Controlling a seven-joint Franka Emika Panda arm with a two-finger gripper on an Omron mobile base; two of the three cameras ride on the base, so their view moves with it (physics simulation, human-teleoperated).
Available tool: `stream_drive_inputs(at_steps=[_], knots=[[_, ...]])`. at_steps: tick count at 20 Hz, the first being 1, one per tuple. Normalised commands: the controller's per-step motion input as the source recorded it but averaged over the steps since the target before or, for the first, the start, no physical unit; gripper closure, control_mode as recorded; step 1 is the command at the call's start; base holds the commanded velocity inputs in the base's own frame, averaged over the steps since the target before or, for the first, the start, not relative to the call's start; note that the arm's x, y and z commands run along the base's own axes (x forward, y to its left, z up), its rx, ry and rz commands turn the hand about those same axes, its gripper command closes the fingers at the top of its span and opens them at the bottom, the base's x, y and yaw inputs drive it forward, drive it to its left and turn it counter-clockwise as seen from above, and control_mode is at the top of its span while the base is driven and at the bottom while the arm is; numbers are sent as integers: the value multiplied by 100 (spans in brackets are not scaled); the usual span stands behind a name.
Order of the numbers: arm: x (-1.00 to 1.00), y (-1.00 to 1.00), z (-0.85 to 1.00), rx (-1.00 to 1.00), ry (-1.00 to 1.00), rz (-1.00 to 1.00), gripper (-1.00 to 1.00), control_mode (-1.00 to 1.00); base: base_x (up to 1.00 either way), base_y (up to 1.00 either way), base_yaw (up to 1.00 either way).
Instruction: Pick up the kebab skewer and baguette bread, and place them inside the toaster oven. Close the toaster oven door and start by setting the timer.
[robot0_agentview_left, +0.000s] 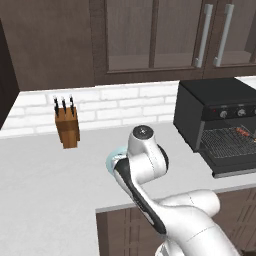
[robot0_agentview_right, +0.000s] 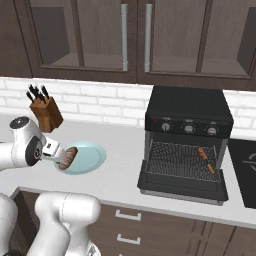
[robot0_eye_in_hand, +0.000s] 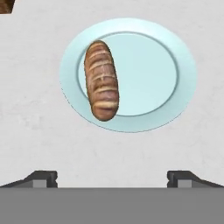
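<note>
The baguette bread (robot0_eye_in_hand: 102, 81), golden-brown with a scored crust, lies on the left part of a pale blue plate (robot0_eye_in_hand: 153, 74). My gripper (robot0_eye_in_hand: 112, 178) hovers above the counter just short of the plate, open and holding nothing. From the right base, the gripper (robot0_agentview_right: 60, 158) hangs over the plate's (robot0_agentview_right: 90, 157) left edge by the bread (robot0_agentview_right: 70, 155). The black toaster oven (robot0_agentview_right: 189, 112) stands to the right with its door (robot0_agentview_right: 182, 189) folded down flat. The kebab skewer (robot0_agentview_right: 206, 160) lies on the wire rack inside, also seen as a reddish bit (robot0_agentview_left: 243, 132).
A wooden knife block (robot0_agentview_right: 45, 112) stands against the white brick wall behind the plate, also seen from the left (robot0_agentview_left: 66, 127). Dark cabinets hang above. The counter's front edge (robot0_agentview_right: 100, 197) runs just below the plate. A dark cooktop (robot0_agentview_right: 246, 170) lies right of the oven.
</note>
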Motion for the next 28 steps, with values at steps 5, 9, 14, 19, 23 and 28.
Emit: stream_drive_inputs(at_steps=[5,9,14,19,23,28], knots=[[41,22,-22,0,11,10,-100,-100,0,0,0],[31,4,-11,0,3,13,-100,-100,0,0,0],[6,-5,-15,0,0,3,-100,-100,0,0,0],[6,-4,-34,0,0,0,-100,-100,0,0,0],[21,-6,-38,0,0,0,-100,-100,0,0,0],[21,-13,-31,0,0,0,-100,-100,0,0,0]])
